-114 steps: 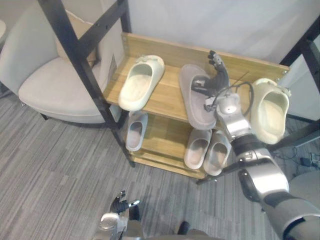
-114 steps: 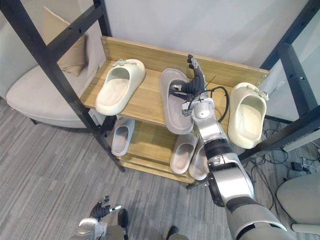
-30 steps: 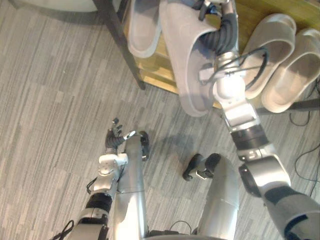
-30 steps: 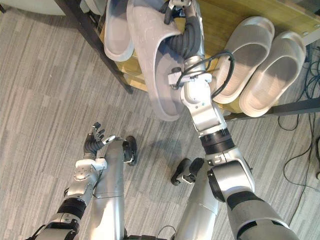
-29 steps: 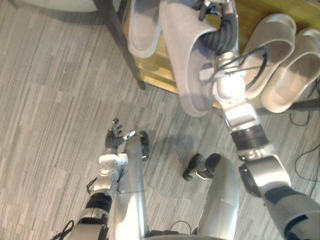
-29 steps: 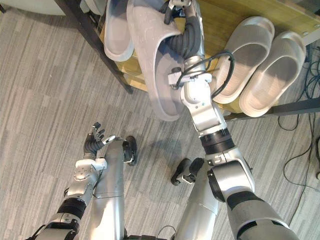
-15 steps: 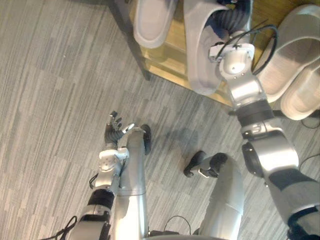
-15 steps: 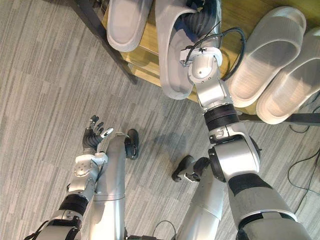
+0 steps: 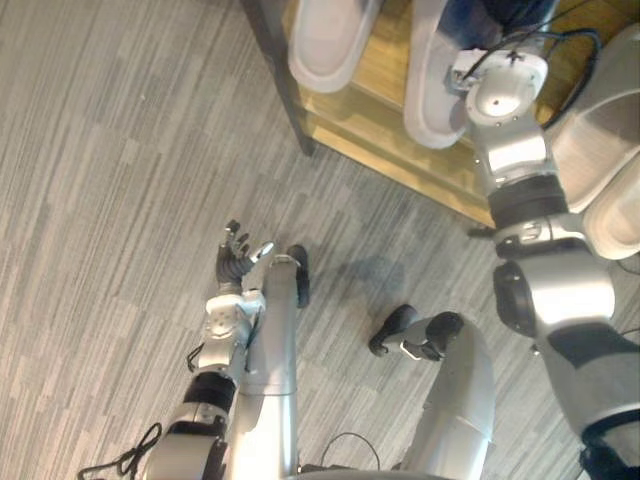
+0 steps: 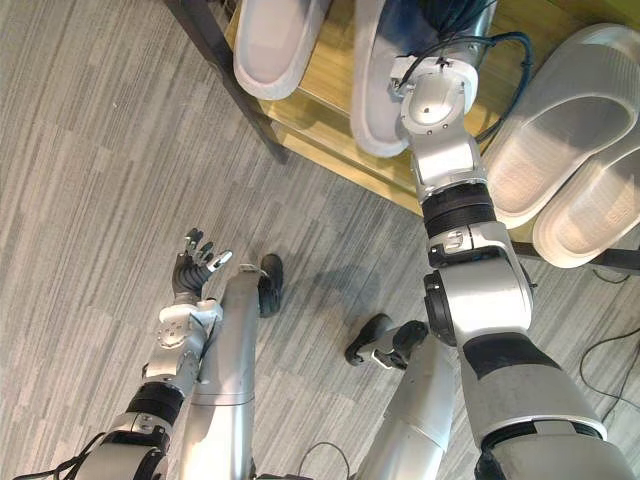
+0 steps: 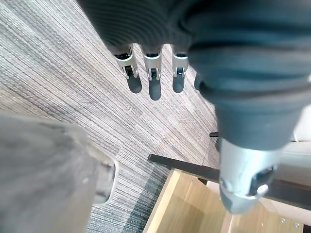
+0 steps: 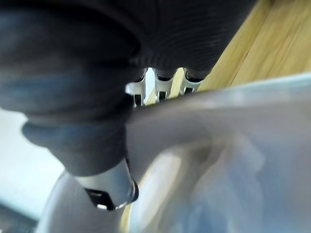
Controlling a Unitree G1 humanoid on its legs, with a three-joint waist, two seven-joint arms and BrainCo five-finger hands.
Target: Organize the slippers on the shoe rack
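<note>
My right robot hand (image 12: 104, 189) was grasping the grey slipper (image 10: 378, 100). In the wrist view its fingers ran behind the strap and the thumb sat on the near side, so I read it as a pinch on the upper. The slipper lay over the shoe rack's lower shelf (image 10: 332, 95), toe pointing far and heel reaching about to the shelf's near edge. I could not tell whether the sole was touching the wood. It sat just right of a single pale slipper (image 10: 272, 45) and left of a pair (image 10: 550, 130) lined up at the right end. My left robot hand (image 10: 193, 272) hung low over the carpeted floor (image 10: 90, 150), fingers relaxed and holding nothing.

I judged this to be the placing step. To do it well, I needed to bring the sole down flat and parallel to the single slipper, so the two read as a pair. Then I would slide it farther in until the heel cleared the near edge. A small gap on each side mattered, so that my wrist would knock neither neighbour. My grip should loosen only once the shelf carried the weight, and the fingers should come out along the strap without dragging it askew.
</note>
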